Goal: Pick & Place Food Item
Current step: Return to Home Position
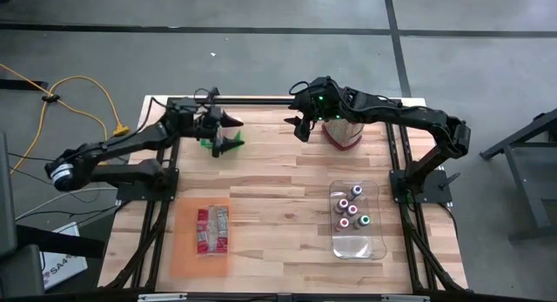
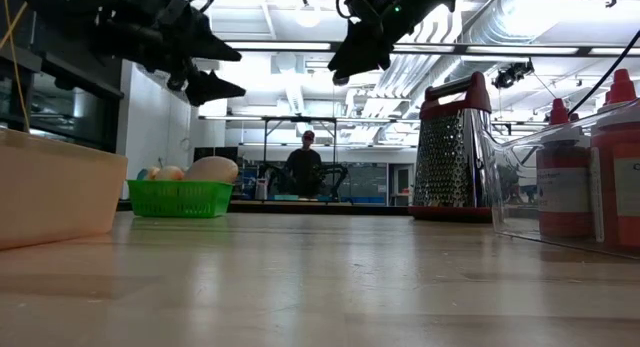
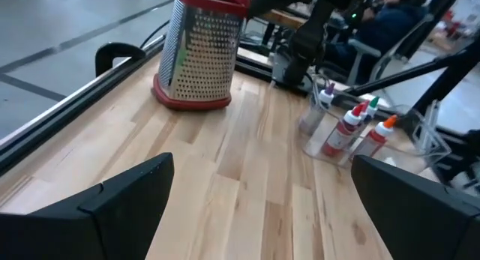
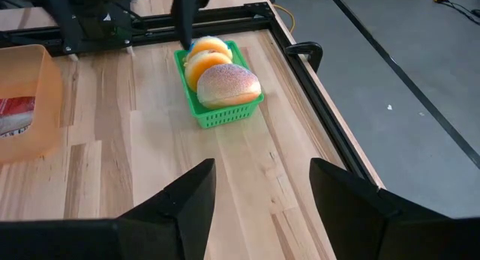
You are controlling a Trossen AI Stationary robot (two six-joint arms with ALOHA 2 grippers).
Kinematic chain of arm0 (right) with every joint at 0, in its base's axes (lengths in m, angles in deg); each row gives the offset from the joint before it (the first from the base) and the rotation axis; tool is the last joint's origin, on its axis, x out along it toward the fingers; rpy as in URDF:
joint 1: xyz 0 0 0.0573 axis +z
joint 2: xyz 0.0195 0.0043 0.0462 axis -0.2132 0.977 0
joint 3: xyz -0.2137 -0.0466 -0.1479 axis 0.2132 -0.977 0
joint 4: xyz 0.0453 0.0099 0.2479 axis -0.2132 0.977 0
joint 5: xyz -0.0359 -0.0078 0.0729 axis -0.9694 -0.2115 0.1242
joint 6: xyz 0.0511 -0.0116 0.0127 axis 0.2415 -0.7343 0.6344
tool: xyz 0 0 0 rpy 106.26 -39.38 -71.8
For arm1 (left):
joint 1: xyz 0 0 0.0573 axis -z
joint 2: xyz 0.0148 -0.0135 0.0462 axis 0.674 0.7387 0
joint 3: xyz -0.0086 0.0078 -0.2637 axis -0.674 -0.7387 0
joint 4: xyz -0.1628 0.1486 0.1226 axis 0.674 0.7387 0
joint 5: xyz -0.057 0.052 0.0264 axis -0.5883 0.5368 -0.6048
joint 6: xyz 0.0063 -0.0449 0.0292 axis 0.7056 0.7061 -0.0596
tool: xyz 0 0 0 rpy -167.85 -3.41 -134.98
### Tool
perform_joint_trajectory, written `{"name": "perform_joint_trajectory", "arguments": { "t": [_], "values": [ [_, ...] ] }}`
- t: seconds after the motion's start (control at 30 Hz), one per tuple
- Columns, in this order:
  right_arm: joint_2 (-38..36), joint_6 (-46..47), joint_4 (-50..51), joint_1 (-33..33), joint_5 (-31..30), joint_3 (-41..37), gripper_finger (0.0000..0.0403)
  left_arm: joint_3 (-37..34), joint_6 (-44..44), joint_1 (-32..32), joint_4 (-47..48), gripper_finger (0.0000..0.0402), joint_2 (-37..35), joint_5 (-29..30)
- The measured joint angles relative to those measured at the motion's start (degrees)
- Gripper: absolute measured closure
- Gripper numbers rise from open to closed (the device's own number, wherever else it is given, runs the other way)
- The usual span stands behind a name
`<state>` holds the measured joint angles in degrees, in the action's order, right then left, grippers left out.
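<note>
Left gripper [image 1: 231, 131] and right gripper [image 1: 301, 124] hang open and empty above the table [image 1: 278, 206]. Donuts [image 4: 221, 82] sit in the green basket [image 4: 229, 116] beside the left one. Placing looks done, and only parking the arms seems left.

Left pincer [image 1: 231, 132] and right pincer [image 1: 301, 126] hover raised, facing each other, the left gaping wide, the right half open.

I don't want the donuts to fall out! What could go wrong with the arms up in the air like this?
The donuts are heaped above the rim of the green basket, and the open left gripper hangs above it. A low pull-back might knock the top one out. The open right gripper hangs close to the metal grater, so a sideways swing could tip it.
</note>
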<state>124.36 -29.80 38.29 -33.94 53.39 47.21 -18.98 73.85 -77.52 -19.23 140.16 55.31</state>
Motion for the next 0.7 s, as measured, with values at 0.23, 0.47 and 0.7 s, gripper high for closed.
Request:
{"name": "perform_joint_trajectory", "arguments": {
  "t": [0.23, 0.47, 0.7],
  "values": [
    [0.0, 0.0, 0.0, 0.0, 0.0, 0.0, 0.0198, 0.0, -0.4, 10.6, 0.1, 0.0003, 0.0, 11.7],
    [0.0, 0.0, 0.0, 0.0, 0.0, 0.0, 0.0198, 0.0, -0.6, 21.1, 0.6, 0.0003, 0.0, 21.3],
    [0.0, 0.0, 0.0, 0.0, 0.0, 0.0, 0.0198, 0.0, -0.5, 26.6, 1.3, 0.0003, 0.0, 23.3]
  ]
}}
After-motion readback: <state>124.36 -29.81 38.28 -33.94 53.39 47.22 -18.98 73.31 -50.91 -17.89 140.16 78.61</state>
